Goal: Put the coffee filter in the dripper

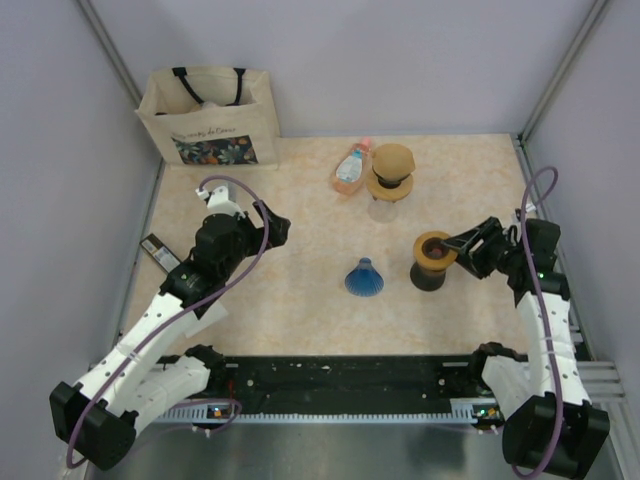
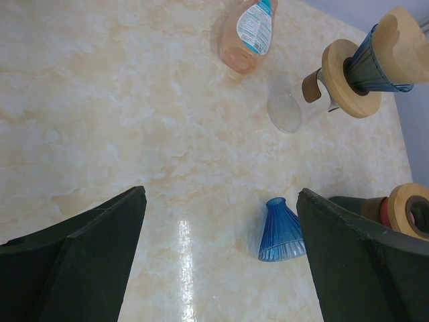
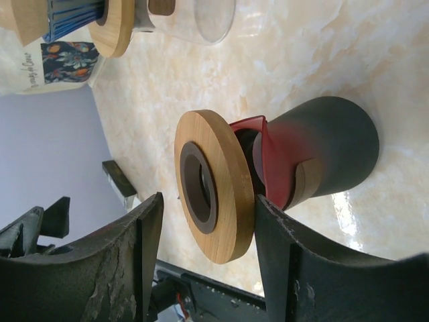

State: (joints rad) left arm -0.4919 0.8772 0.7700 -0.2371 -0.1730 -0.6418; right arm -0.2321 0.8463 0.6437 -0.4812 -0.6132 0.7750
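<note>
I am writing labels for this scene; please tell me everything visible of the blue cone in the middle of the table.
The blue cone is translucent, glass or plastic by its look, with fine ribs running from its narrow end to its flared wide rim. It rests near the middle of the marble-patterned table, narrow end pointing upward or away from the arms; I cannot tell which. Its inside is hidden. Only the table touches it; the left gripper and right gripper are apart from it.

my pincer [image 3: 208, 201]: fingers spread, one on each side of wooden ring
wooden ring [image 3: 234, 171]: tops dark pot [image 3: 328, 147], red part under it
contact: cannot tell
glass carafe [image 3: 201, 17]: farther left
bag [image 3: 53, 64]: far left
</note>
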